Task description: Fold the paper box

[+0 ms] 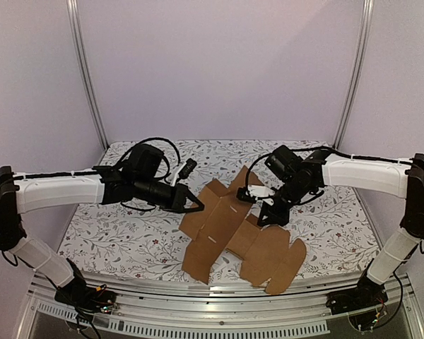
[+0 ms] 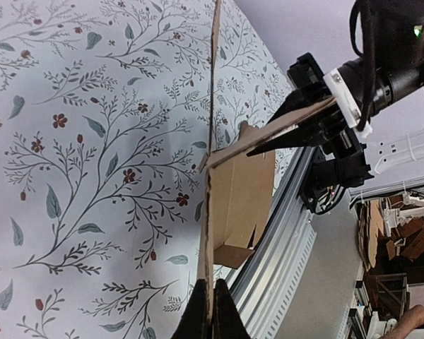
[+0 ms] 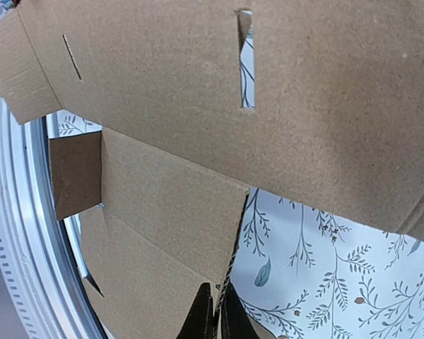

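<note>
Floral tabletop (image 1: 120,236) carries the unfolded paper box (image 1: 222,240) toward its front edge; our left tool (image 1: 199,205) and right tool (image 1: 267,217) both clamp its edges. Pulling unevenly, we could tear a panel.

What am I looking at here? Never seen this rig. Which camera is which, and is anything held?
Two white-and-black robot arms are bolted at the near edge of a table covered with a flowered cloth. The wide picture comes from a fixed camera above and behind them. The other two come from a camera on each wrist, so that arm's own fingertips show at the bottom. Between the arms is the paper box, a brown cardboard blank that is mostly unfolded. The left gripper is pinched shut on one edge of it and the right gripper on another. Each wrist view shows cardboard clamped between the fingers.
</note>
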Motion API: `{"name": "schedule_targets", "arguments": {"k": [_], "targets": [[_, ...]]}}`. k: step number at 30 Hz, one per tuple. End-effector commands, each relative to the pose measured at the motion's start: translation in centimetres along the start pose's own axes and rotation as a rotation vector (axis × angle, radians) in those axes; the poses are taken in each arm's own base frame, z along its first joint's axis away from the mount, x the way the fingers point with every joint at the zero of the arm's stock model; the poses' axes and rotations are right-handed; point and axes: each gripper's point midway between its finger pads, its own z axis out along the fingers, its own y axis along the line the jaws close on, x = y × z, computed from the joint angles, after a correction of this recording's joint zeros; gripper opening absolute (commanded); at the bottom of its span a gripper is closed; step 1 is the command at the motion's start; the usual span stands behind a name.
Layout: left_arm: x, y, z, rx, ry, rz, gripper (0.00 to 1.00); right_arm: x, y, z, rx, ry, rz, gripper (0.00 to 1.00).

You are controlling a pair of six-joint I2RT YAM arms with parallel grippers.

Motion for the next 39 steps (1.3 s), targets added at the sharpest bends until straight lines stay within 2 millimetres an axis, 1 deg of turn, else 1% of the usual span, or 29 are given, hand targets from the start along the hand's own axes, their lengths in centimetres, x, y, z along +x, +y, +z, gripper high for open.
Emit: {"name": "schedule_targets", "arguments": {"k": [1,4,7,10,13,14,16,18,21,24,31,39], "targets": [[-2.1,1.0,0.4,-0.011,-0.078,-0.018,0.00,-0.8,-0.8,0.0,0.114,0.005,-0.058,0.06],[-2.1,2.1,0.9,-0.042,-0.085,-0.053,0.00,-1.0,-0.5,0.7,0.119,0.022,-0.077,0.07],[-2.0,3.8,1.6,-0.088,-0.088,-0.098,0.00,-1.0,-0.8,1.9,0.170,0.070,-0.121,0.07],[-1.6,6.2,2.8,-0.127,-0.073,-0.144,0.00,-1.4,-1.5,3.3,0.193,0.098,-0.147,0.08],[-0.6,9.7,3.8,-0.188,-0.041,-0.188,0.00,-1.6,-1.9,4.1,0.191,0.114,-0.141,0.11],[-0.8,10.5,4.1,-0.178,-0.051,-0.201,0.00,-1.4,-2.0,4.6,0.184,0.127,-0.131,0.12],[-0.6,11.4,4.8,-0.147,-0.044,-0.246,0.00,-1.2,-1.8,5.2,0.159,0.133,-0.123,0.13],[-0.5,11.8,5.2,-0.130,-0.041,-0.261,0.00,-1.1,-1.4,5.6,0.135,0.133,-0.117,0.18],[-0.6,12.0,5.6,-0.122,-0.043,-0.268,0.00,-0.9,-0.7,6.1,0.088,0.134,-0.107,0.27],[-0.6,12.2,5.8,-0.121,-0.044,-0.273,0.00,-0.7,0.2,6.6,0.031,0.128,-0.090,0.32],[-0.5,13.0,5.7,-0.131,-0.047,-0.288,0.00,0.0,1.7,7.3,-0.056,0.130,-0.064,0.33],[-0.4,13.4,5.6,-0.138,-0.045,-0.291,0.00,1.3,2.3,8.8,-0.120,0.199,-0.016,0.36]]}}
